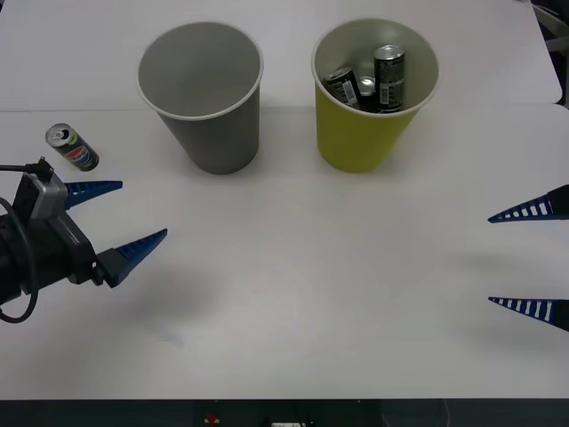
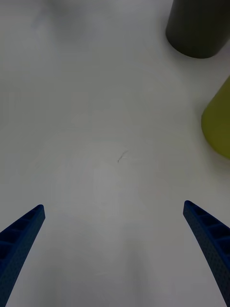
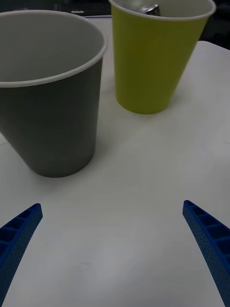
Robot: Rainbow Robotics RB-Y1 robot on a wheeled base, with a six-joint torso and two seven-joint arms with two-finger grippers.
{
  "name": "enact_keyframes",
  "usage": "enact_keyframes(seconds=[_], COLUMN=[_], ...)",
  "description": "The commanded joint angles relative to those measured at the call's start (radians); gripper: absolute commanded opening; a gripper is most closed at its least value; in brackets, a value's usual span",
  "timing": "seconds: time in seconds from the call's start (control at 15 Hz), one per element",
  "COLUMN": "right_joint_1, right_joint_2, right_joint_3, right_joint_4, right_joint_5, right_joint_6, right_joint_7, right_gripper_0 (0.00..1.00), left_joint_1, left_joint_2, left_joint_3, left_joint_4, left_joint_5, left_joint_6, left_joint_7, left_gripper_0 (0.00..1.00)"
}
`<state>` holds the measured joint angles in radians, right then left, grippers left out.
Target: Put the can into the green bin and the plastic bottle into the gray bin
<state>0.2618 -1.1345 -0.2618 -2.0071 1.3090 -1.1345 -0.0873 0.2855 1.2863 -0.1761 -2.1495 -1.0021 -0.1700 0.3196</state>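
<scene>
Our left gripper [image 1: 120,215] hangs at the front view's left edge, fingers apart and empty; our right gripper [image 1: 532,258] is spread at the right edge. The can [image 1: 72,148] lies upper left, beside the gray bin [image 1: 203,98]. From above we see black cans [image 1: 373,78] inside the green bin [image 1: 373,93].

White table [image 1: 293,294] matte, evenly lit, soft shadows. Seam line crosses table toward far side. Faint dark scratch mark [image 2: 121,156] on table surface. Dark strip [image 1: 284,414] below table's near edge. Dark shape [image 1: 553,27] beyond table's far right corner.
</scene>
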Motion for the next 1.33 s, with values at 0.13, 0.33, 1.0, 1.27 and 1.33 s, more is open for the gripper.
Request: enact_keyframes(seconds=[0.13, 0.33, 1.0, 1.27, 1.33], right_joint_1=[0.0, 0.0, 0.0, 0.0, 0.0], right_joint_2=[0.0, 0.0, 0.0, 0.0, 0.0], right_joint_3=[0.0, 0.0, 0.0, 0.0, 0.0], right_joint_4=[0.0, 0.0, 0.0, 0.0, 0.0], right_joint_5=[0.0, 0.0, 0.0, 0.0, 0.0], right_joint_6=[0.0, 0.0, 0.0, 0.0, 0.0], right_joint_7=[0.0, 0.0, 0.0, 0.0, 0.0], right_gripper_0=[1.0, 1.0, 1.0, 1.0, 1.0], left_joint_1=[-0.016, -0.069, -0.218, -0.232, -0.236], left_joint_2=[0.03, 0.03, -0.016, -0.078, -0.091], left_joint_3=[-0.141, -0.276, -0.597, -0.6, -0.6], left_joint_4=[-0.032, -0.032, 0.223, 0.366, 0.393], left_joint_5=[0.057, 0.059, -0.288, -0.3, -0.3], left_joint_6=[0.31, 0.504, 0.92, 0.971, 0.981], left_joint_7=[0.024, 0.148, 0.581, 0.593, 0.596], left_gripper_0=[1.0, 1.0, 1.0, 1.0, 1.0])
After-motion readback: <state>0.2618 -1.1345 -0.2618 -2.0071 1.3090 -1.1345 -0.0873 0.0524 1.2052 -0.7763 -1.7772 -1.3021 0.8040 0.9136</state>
